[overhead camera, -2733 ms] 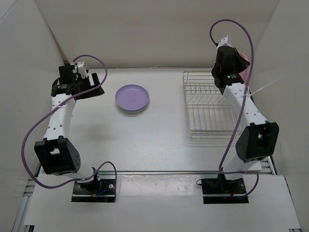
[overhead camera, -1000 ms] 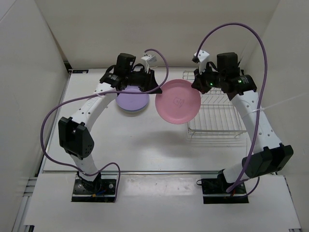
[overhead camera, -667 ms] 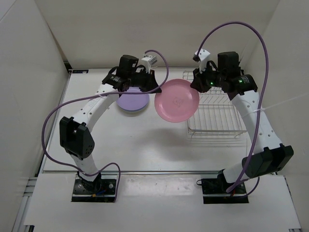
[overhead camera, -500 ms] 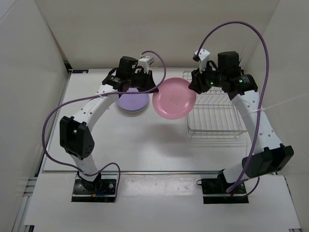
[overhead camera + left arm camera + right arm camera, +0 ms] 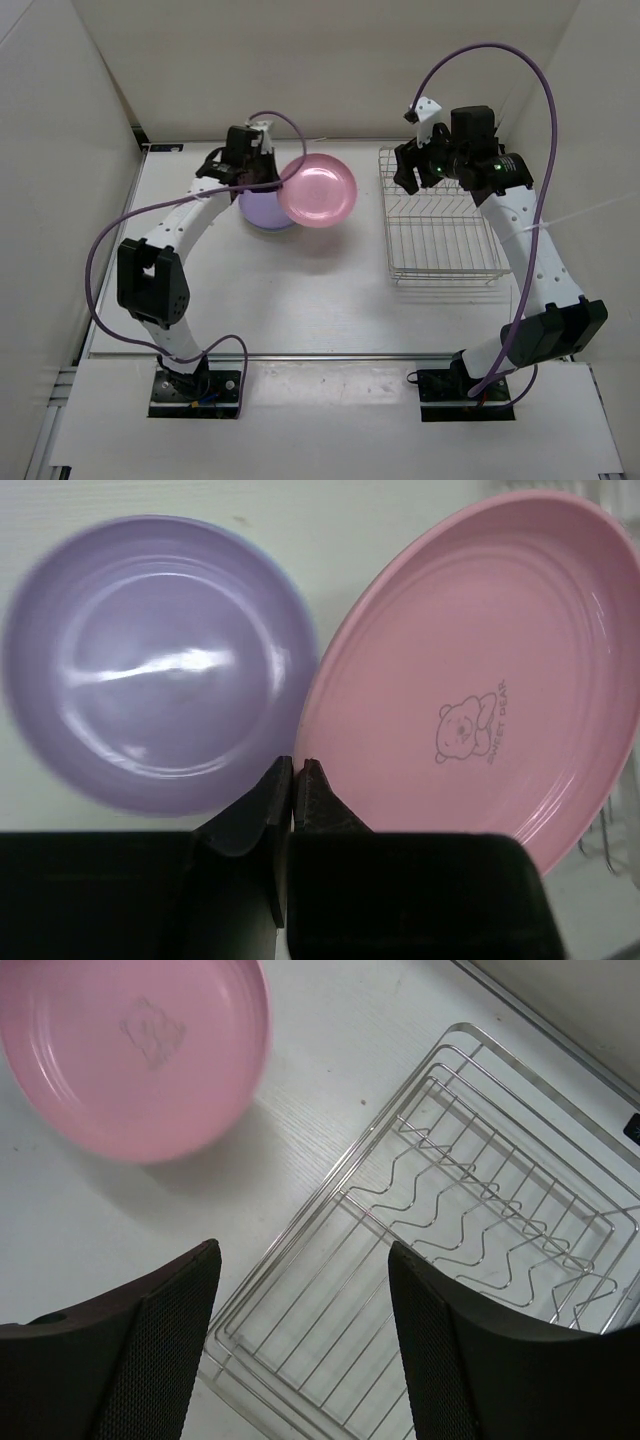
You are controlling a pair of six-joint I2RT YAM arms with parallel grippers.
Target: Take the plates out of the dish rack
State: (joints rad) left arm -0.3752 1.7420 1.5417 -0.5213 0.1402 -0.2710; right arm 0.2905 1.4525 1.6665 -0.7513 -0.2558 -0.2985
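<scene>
The pink plate (image 5: 317, 190) has travelled left since half a second ago. Then it hung between my two grippers at mid-table. Now it rides with my left gripper (image 5: 272, 178) alone, and my right gripper (image 5: 408, 172) has let go and drawn back toward the dish rack (image 5: 440, 225).

In the left wrist view my left fingers (image 5: 265, 800) are pressed together on the plate's rim, pinching it at about its 7 o'clock edge. The dish hangs outward from the pinch, seemingly a little tilted, hollow side up. I hold it by the rim because, as I judge it, that is the only part thin enough for a two-finger pinch.

The pink plate hovers partly over the purple plate (image 5: 262, 212), toward that plate's 2 o'clock. I take the purple one to mark the stack where this one belongs. The next move likely calls for shifting toward 8 o'clock and lowering before I release.

My right fingers (image 5: 150, 1340) are spread wide with nothing between them, poised over the rack's 10 o'clock corner. The rack, at 2 o'clock on the table (image 5: 300, 300), shows only bare wire and no plate. I see no blue plate, and I cannot tell whether it lies under the purple one.

The table is plain white, matte and level. White walls (image 5: 300, 70) close it in at 9, 12 and 3 o'clock, and purple cables (image 5: 485, 44) loop off both arms.
</scene>
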